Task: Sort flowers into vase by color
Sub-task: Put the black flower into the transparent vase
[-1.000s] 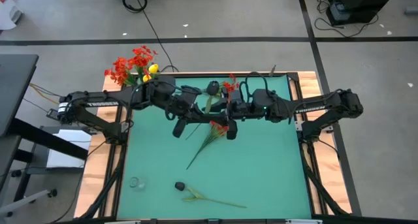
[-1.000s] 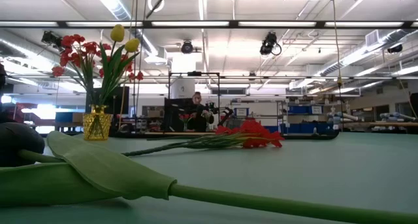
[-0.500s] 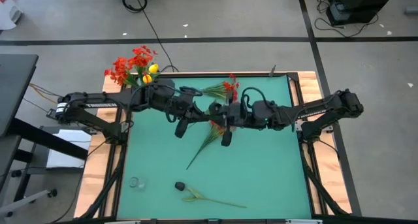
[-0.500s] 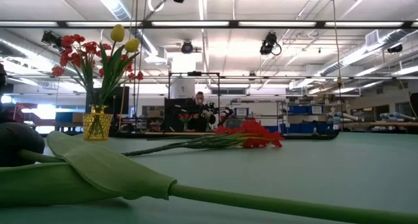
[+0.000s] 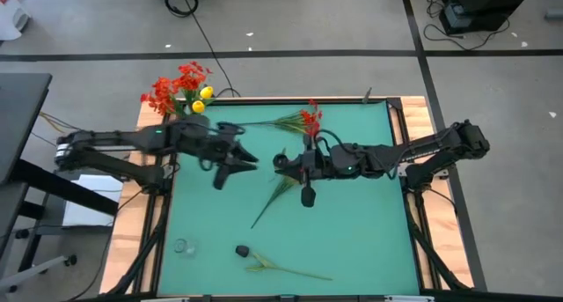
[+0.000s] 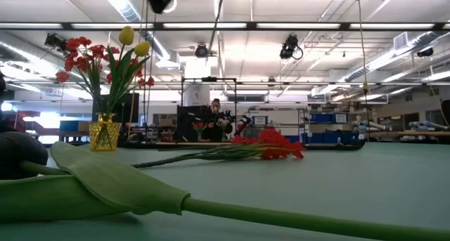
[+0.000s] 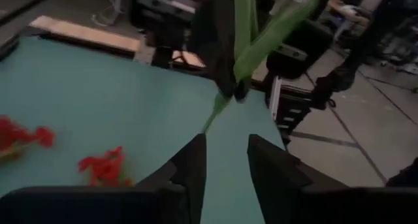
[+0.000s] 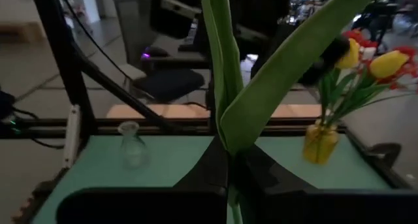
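My right gripper (image 5: 278,161) (image 8: 228,168) is above the middle of the green table, shut on a flower (image 8: 225,67) with a green stem and long leaves. My left gripper (image 5: 251,158) (image 7: 226,160) hangs just to its left, open and holding nothing. The yellow vase (image 6: 104,134) stands at the far left corner, holding red sprays and yellow tulips (image 5: 180,91). A red spray (image 6: 267,146) lies flat mid-table, its stem (image 5: 266,207) pointing toward the near edge. Another red spray (image 5: 303,119) lies by the far edge. My right gripper pinches the flower's stem (image 8: 227,144) between its two fingers, where the leaves branch off. The fingers come about level from the table's right and lie across the stem. The flower stands roughly upright, leaves rising above the fingers, lifted clear of the table.
A small clear glass vase (image 5: 182,246) stands near the front left. A dark-headed flower (image 5: 242,250) with a stem and leaves (image 5: 286,268) lies along the near edge. Wooden rails (image 5: 132,223) frame the table. Bare green mat lies to the right (image 5: 369,232).
My left gripper has let go of the flower and drawn back toward the table's left edge. My right gripper has closed on the flower, which stays lifted clear of the table.
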Controlling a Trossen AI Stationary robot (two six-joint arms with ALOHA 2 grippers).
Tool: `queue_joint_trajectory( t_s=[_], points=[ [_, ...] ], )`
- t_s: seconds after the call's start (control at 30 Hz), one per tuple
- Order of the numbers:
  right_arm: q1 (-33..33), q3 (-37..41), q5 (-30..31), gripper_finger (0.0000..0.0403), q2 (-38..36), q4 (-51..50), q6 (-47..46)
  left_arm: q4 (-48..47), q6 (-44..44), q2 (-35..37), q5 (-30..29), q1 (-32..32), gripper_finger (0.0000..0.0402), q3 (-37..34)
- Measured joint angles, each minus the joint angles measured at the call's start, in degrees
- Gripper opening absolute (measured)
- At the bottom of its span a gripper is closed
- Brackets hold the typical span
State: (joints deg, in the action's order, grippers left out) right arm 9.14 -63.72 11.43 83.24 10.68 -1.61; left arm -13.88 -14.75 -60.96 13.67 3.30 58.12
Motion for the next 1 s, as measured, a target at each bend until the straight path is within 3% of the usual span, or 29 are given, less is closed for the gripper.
queue_joint_trajectory(
  t_s=[0.2,0.37,0.67,1.0],
  points=[
    [-0.20,-0.09,-5.03,0.0016,1.11,1.94,-1.86,-3.49,-4.50,13.42,-5.70,-4.91,0.0136,-6.08],
    [-0.03,-1.82,-8.57,0.0016,7.35,4.83,-3.99,-5.03,-7.81,21.84,-10.00,-12.39,0.0128,-12.70],
    [0.51,-24.61,-9.90,0.0015,24.87,-3.95,-6.00,-16.69,-10.21,34.26,-12.55,-19.31,0.0101,-15.06],
    [0.82,-45.98,-10.50,0.0015,38.40,-8.04,-9.28,-26.80,-9.30,47.22,-12.38,-23.14,0.0072,-15.02]
  ],
)
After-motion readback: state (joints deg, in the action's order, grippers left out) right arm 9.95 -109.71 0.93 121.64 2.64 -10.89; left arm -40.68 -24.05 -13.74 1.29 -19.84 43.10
